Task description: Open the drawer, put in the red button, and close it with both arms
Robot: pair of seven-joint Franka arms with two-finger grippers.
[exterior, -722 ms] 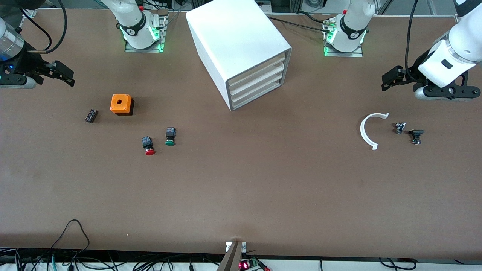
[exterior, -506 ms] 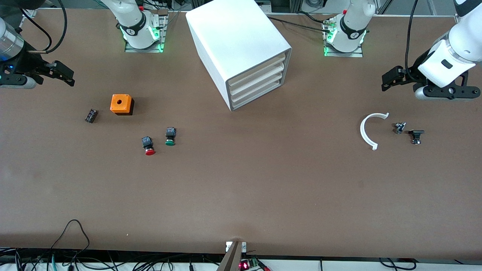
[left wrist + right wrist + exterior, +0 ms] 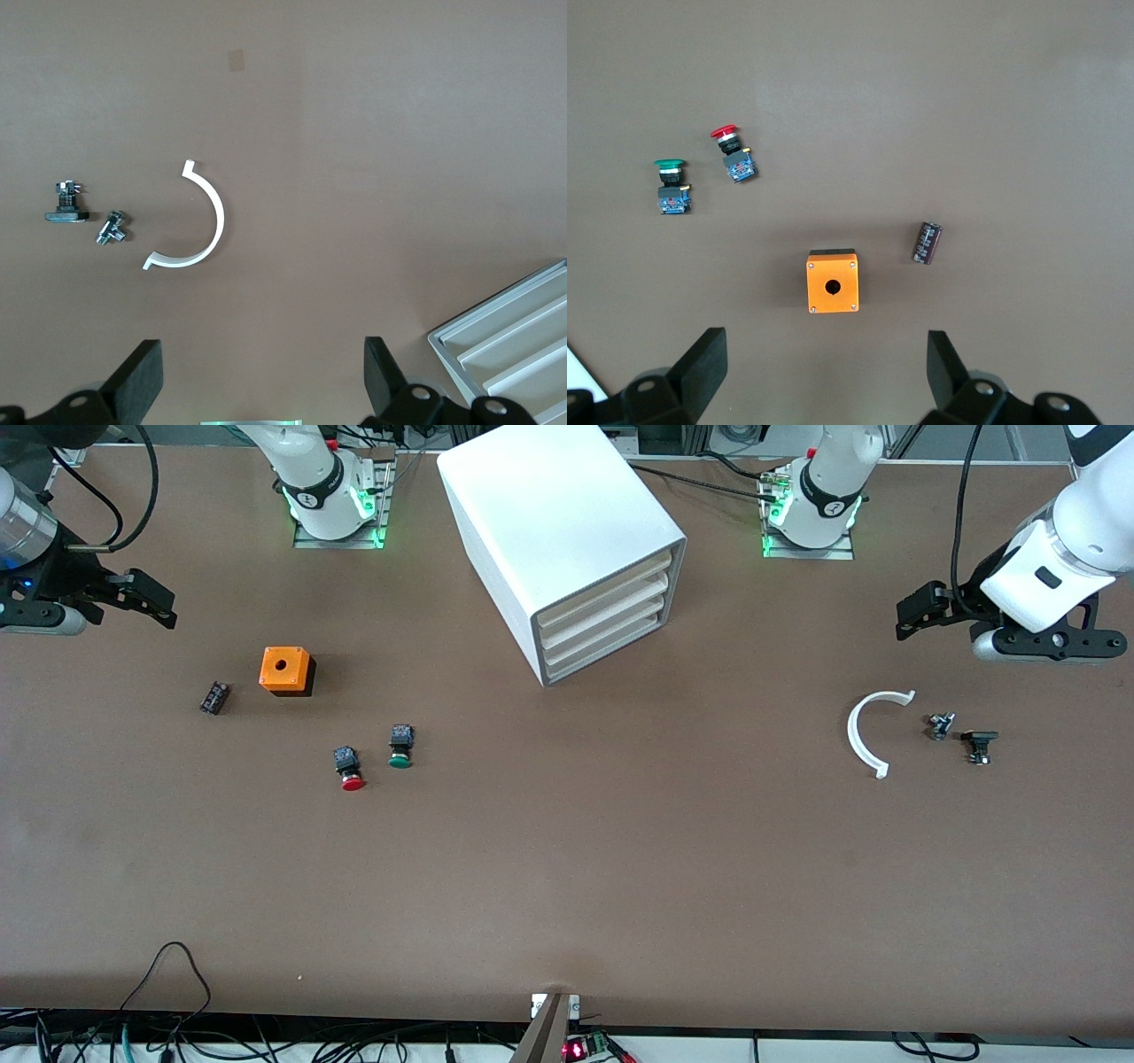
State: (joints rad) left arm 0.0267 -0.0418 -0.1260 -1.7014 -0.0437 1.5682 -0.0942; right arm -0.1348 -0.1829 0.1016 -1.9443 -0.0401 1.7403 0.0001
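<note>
The white cabinet [image 3: 567, 531] stands between the arms' bases, and its stacked drawers [image 3: 611, 615] are all pushed in. A corner of the cabinet [image 3: 505, 341] shows in the left wrist view. The red button [image 3: 351, 767] lies on its side on the table, nearer to the front camera than the orange box [image 3: 285, 670]. The right wrist view also has the red button [image 3: 733, 152]. My right gripper [image 3: 152, 599] hangs open and holds nothing, over bare table at the right arm's end; its jaws [image 3: 828, 350] stand wide. My left gripper [image 3: 917, 609] is open and holds nothing over the left arm's end, jaws [image 3: 263, 359] apart.
A green button [image 3: 400, 746] lies beside the red one. A black cylinder [image 3: 213, 697] lies by the orange box. At the left arm's end lie a white curved strip [image 3: 868, 731] and two small metal parts [image 3: 941, 725] [image 3: 979, 745].
The left arm's wrist has shifted very slightly. Nothing on the table has moved.
</note>
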